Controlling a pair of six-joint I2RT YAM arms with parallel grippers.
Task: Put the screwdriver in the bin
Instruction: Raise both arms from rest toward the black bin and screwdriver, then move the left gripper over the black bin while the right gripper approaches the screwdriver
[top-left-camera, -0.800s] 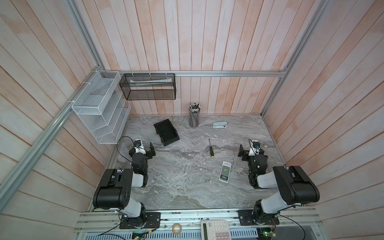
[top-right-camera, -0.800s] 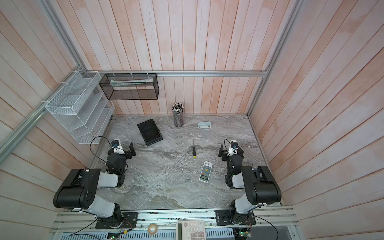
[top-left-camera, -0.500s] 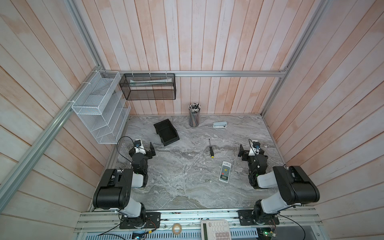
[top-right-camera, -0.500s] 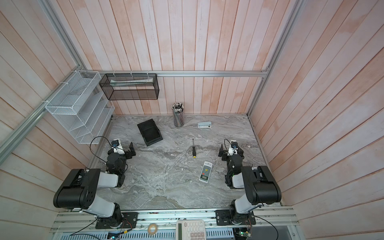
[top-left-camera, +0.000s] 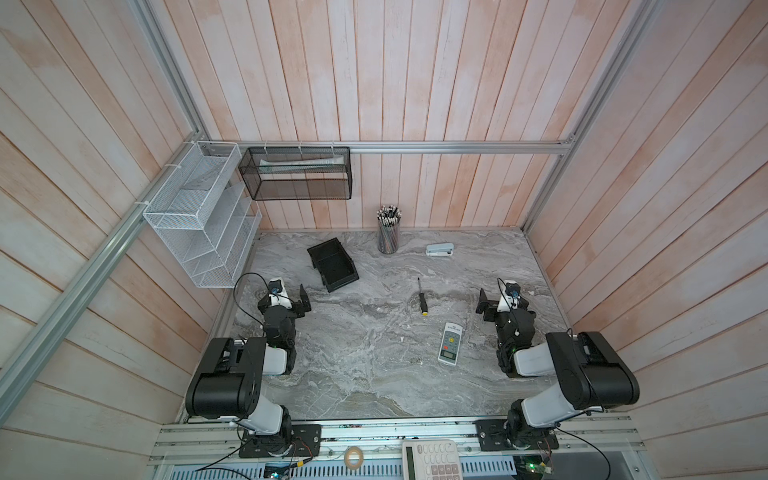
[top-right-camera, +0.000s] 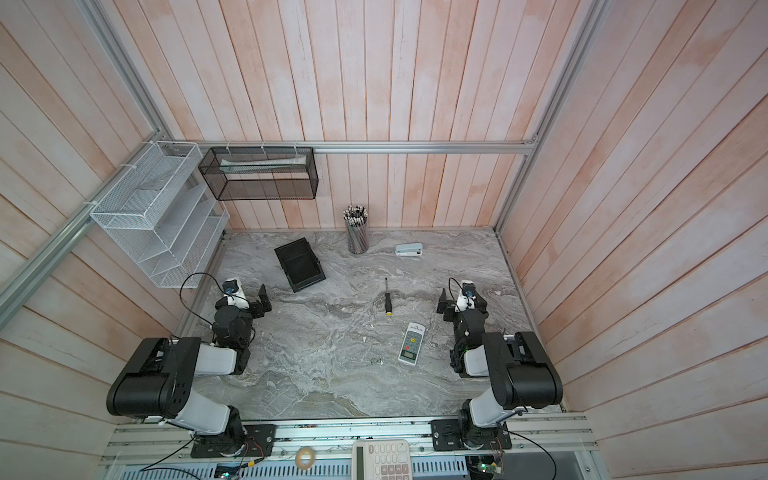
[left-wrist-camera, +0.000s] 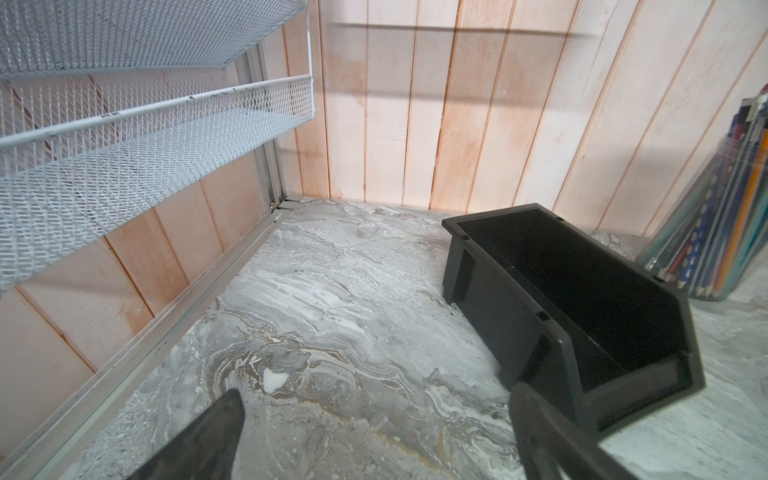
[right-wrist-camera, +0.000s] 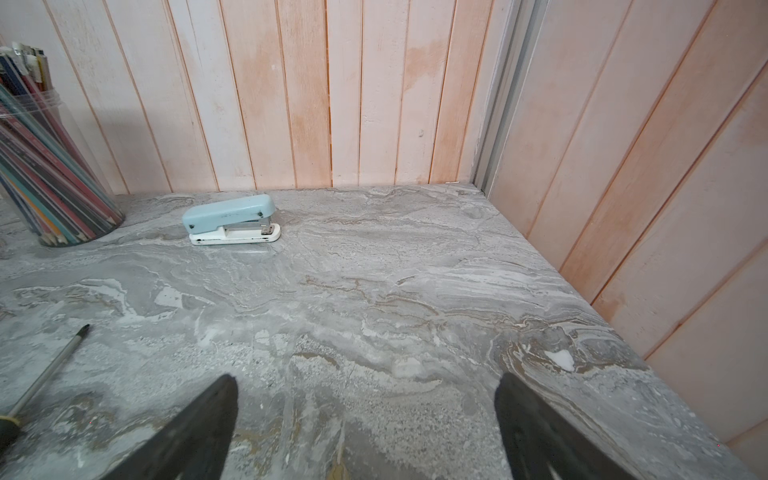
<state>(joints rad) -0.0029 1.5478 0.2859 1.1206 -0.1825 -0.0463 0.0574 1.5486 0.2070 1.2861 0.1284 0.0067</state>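
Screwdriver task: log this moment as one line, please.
stage: pickup not begun | screwdriver: flat on table, apart from bin | bin: nothing seen inside | left jaws: open, empty | right jaws: open, empty

A clear cup of pencils (top-left-camera: 389, 237) stands upright on the grey marble table (top-left-camera: 353, 374), close to the back wall. Near the cup, on its right, lies a pale blue stapler (top-left-camera: 439, 249). A white remote (top-left-camera: 449, 343) lies face up, well apart from the cup, nearer the front. Above and left of the cup hangs a black mesh basket (top-left-camera: 297, 189), with a white wire rack (top-left-camera: 195, 232) farther left.
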